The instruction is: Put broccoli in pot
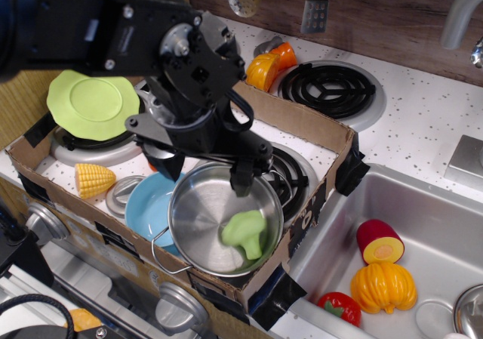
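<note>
While the broccoli (244,234) lies loose inside the pot (198,211) toward its right, the tool (202,174) hangs above, fingers apart and empty, suggesting release.

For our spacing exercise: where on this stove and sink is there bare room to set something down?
Free: the white counter between the back burner and the sink, and the sink floor left of the halved fruit. Crowded: the cardboard box, filled by the pot holding the broccoli, blue bowl, corn and plate.
</note>
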`<state>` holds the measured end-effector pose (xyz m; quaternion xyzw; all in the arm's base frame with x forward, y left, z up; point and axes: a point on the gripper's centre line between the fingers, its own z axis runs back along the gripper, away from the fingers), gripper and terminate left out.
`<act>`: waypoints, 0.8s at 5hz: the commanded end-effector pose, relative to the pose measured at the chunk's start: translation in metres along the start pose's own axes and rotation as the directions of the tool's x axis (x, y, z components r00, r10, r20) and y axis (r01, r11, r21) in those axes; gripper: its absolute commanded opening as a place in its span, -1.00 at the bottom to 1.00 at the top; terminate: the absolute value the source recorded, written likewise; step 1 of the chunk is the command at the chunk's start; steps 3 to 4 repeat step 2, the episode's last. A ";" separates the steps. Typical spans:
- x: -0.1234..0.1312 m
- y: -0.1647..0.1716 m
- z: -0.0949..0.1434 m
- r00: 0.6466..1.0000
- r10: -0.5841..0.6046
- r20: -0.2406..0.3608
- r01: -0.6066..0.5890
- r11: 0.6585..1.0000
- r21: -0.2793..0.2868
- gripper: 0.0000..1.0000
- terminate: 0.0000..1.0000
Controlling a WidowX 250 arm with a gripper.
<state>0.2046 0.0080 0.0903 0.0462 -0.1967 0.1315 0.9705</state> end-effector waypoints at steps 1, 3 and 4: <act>0.011 -0.008 0.007 0.999 -0.017 0.028 0.017 1.000 0.006 1.00 -1.00; 0.011 -0.008 0.007 0.999 -0.017 0.028 0.017 1.000 0.006 1.00 1.00; 0.011 -0.008 0.007 0.999 -0.017 0.028 0.017 1.000 0.006 1.00 1.00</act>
